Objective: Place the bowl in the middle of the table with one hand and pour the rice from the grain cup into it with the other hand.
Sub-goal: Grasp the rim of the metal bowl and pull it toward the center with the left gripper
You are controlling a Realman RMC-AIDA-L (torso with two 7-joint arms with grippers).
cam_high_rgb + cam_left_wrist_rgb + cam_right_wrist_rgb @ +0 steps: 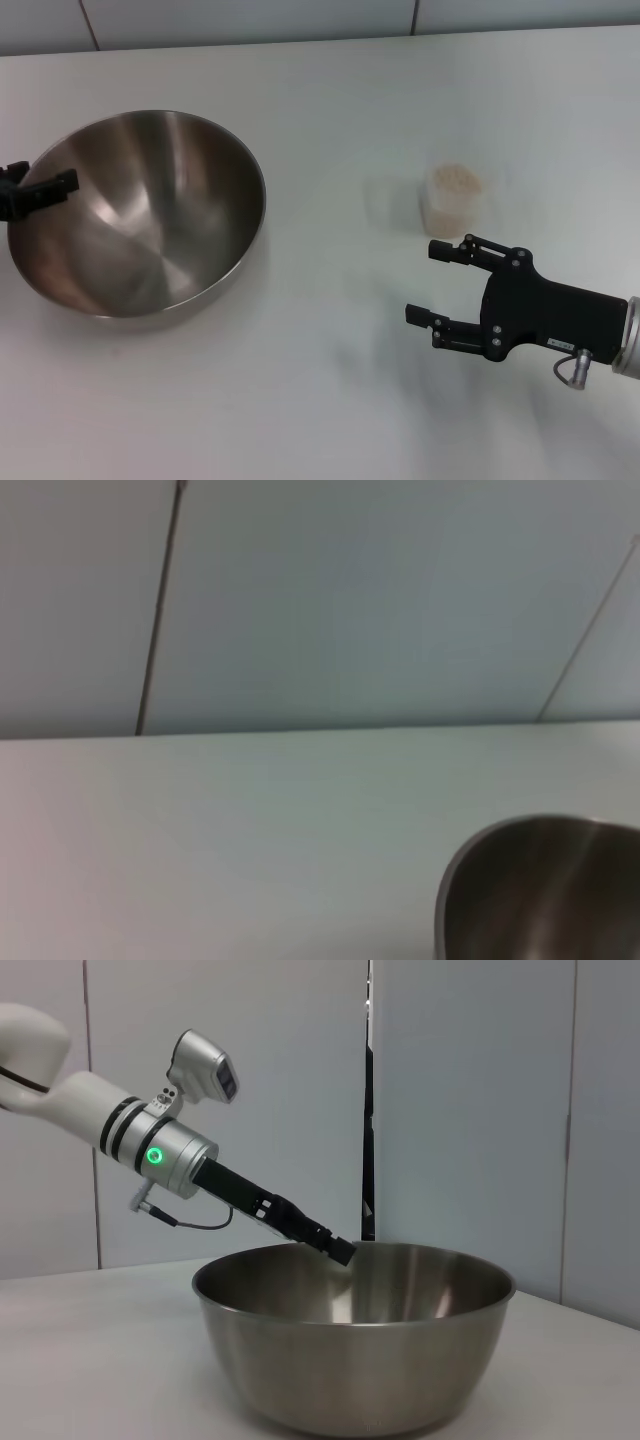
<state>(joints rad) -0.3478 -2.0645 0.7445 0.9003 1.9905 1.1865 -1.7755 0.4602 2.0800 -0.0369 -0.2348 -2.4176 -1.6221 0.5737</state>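
Note:
The steel bowl [150, 215] sits on the white table [330, 110] at the left. My left gripper [45, 182] is at the bowl's left rim, one finger reaching inside over the rim, the other outside the wall, open. The right wrist view shows that gripper [335, 1248] on the bowl [350, 1360], which rests on the table. The left wrist view shows part of the bowl [540, 890]. The clear grain cup [455, 200] stands upright right of centre with rice [456, 180] in it. My right gripper [420, 280] is open, just in front of the cup, not touching it.
The table's far edge [320, 40] meets a pale panelled wall [250, 15]. Bare white tabletop [330, 230] lies between the bowl and the cup. The left arm [130, 1130] reaches down to the bowl from the side.

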